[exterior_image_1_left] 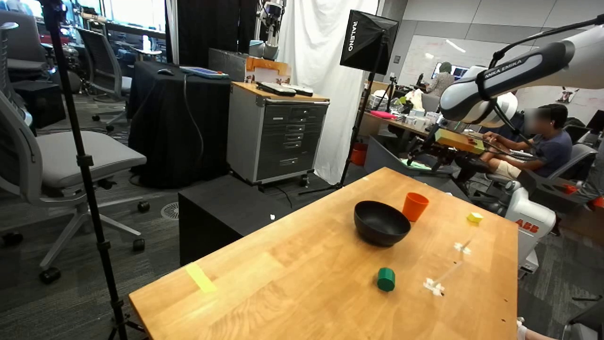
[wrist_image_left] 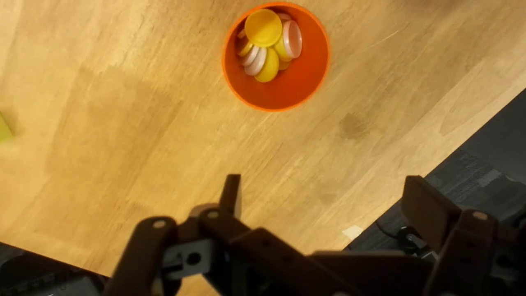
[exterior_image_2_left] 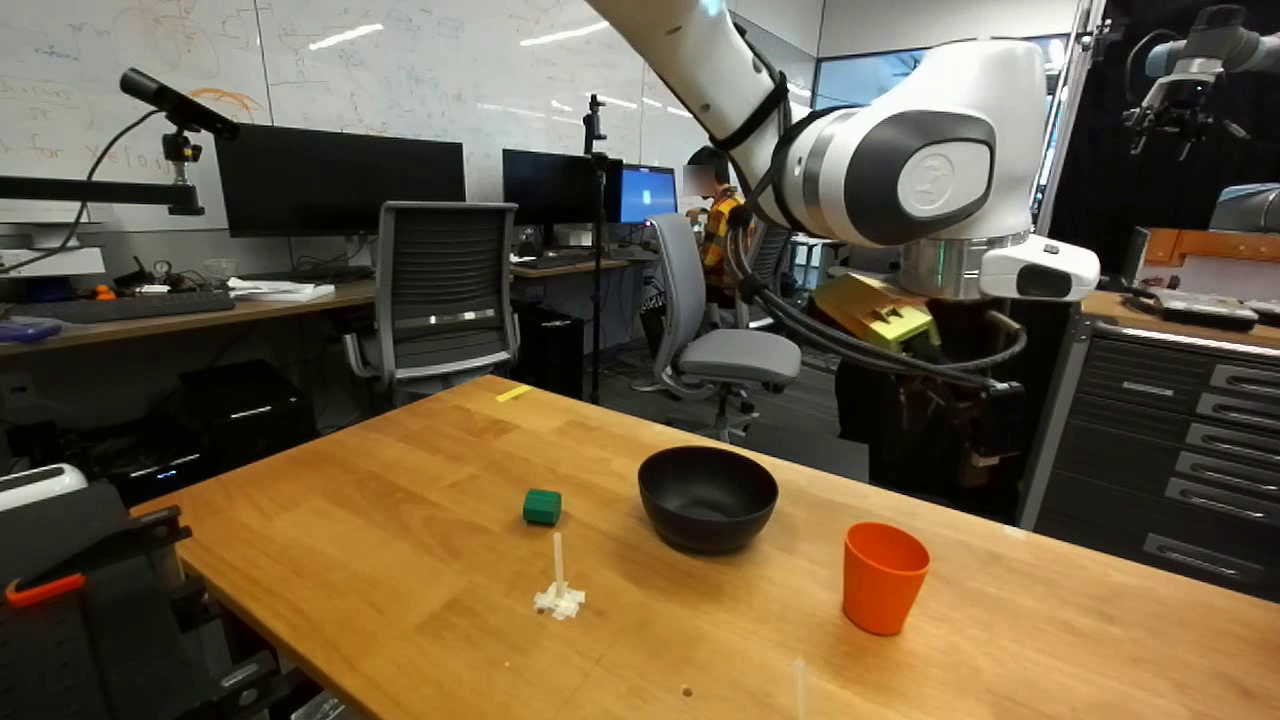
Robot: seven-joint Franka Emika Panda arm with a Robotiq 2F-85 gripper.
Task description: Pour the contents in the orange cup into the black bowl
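The orange cup (exterior_image_1_left: 415,208) stands upright on the wooden table in both exterior views (exterior_image_2_left: 883,580). In the wrist view I look down into the cup (wrist_image_left: 300,88). The contents (wrist_image_left: 264,28), yellow and pale pinkish-white round pieces, lie bunched inside it. The black bowl (exterior_image_1_left: 380,224) stands beside the cup, apart from it in an exterior view (exterior_image_2_left: 706,500), and is out of the wrist view. My gripper (wrist_image_left: 323,181) is open with nothing between its fingers. It is well above the table, and the cup lies beyond the fingertips in the wrist view.
A green block (exterior_image_1_left: 386,279) lies near the bowl, also in an exterior view (exterior_image_2_left: 542,507). A small yellow block (exterior_image_1_left: 474,217) sits near the table's edge. Thin pale sticks, one at white tape (exterior_image_2_left: 559,598), stand on the table. A drawer cabinet (exterior_image_1_left: 288,141) stands beyond the table.
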